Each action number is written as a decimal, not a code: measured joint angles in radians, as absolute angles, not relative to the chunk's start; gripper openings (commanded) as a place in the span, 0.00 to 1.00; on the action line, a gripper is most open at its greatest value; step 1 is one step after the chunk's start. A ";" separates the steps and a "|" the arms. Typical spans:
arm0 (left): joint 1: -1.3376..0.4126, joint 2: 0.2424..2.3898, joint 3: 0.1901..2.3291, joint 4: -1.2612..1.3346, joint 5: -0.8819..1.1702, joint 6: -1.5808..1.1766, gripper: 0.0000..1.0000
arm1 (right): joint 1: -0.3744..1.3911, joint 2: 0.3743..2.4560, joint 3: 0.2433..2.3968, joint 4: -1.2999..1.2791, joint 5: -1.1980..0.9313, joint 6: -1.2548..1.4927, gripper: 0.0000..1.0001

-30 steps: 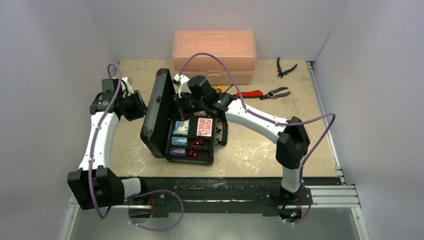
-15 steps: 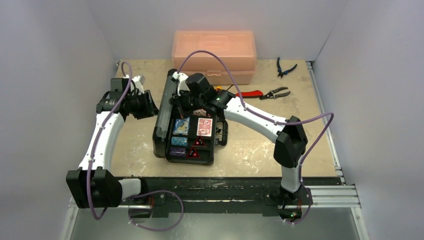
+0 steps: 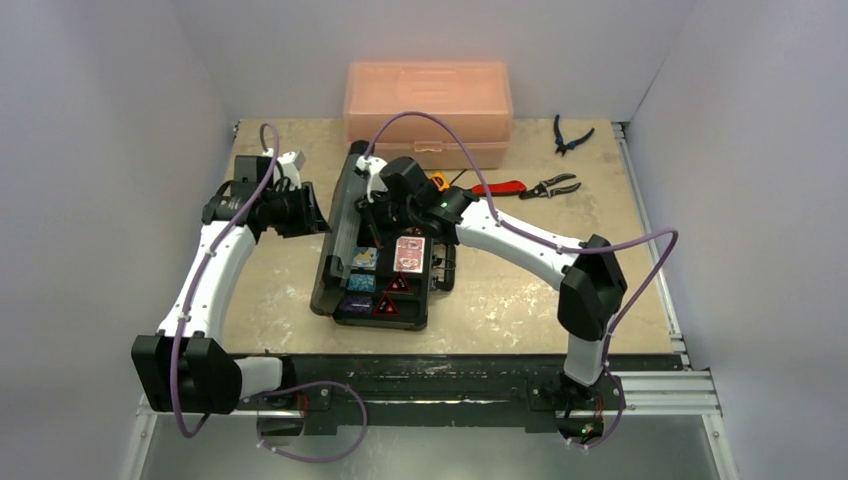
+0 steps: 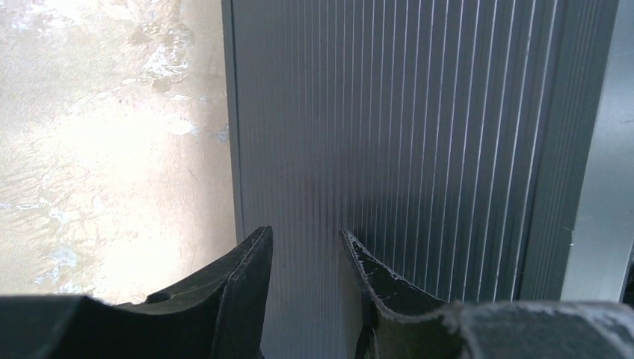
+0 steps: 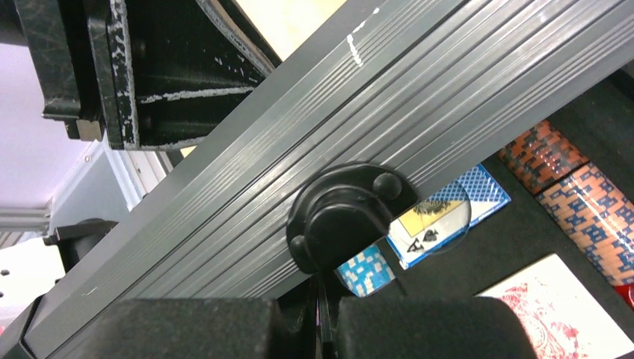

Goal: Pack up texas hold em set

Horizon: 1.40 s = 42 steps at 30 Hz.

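The left fingers stand apart, empty, close against the ribbed outside of the lid, which leans half-shut over the black case mid-counter. The right fingers are closed at the lid's rim, above the card decks.

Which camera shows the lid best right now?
Top external: the whole lid shows, tilted partway shut. Left wrist sees only a close patch of its ribbed outer face; right wrist sees only a ribbed edge strip.
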<state>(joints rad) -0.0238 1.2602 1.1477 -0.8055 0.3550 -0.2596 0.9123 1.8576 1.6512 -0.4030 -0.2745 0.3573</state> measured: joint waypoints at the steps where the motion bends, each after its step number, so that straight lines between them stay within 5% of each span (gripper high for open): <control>1: -0.029 1.260 1.148 -0.805 0.355 -0.258 0.37 | 0.912 1.850 1.642 -0.403 -0.273 0.357 0.00; 8: -0.051 1.259 1.148 -0.804 0.359 -0.247 0.39 | 0.911 1.802 1.584 -0.402 -0.256 0.354 0.00; 15: -0.067 1.219 1.143 -0.799 0.378 -0.242 0.52 | 0.912 1.774 1.523 -0.392 -0.251 0.355 0.00; 31: -0.111 1.167 1.114 -0.786 0.424 -0.239 0.58 | 0.912 1.656 1.421 -0.404 -0.114 0.354 0.18; 39: -0.114 1.142 1.114 -0.771 0.423 -0.238 0.72 | 0.881 1.612 1.365 -0.418 -0.059 0.356 0.41; 42: -0.114 1.136 1.114 -0.770 0.424 -0.238 0.72 | 0.842 1.578 1.343 -0.439 -0.045 0.355 0.41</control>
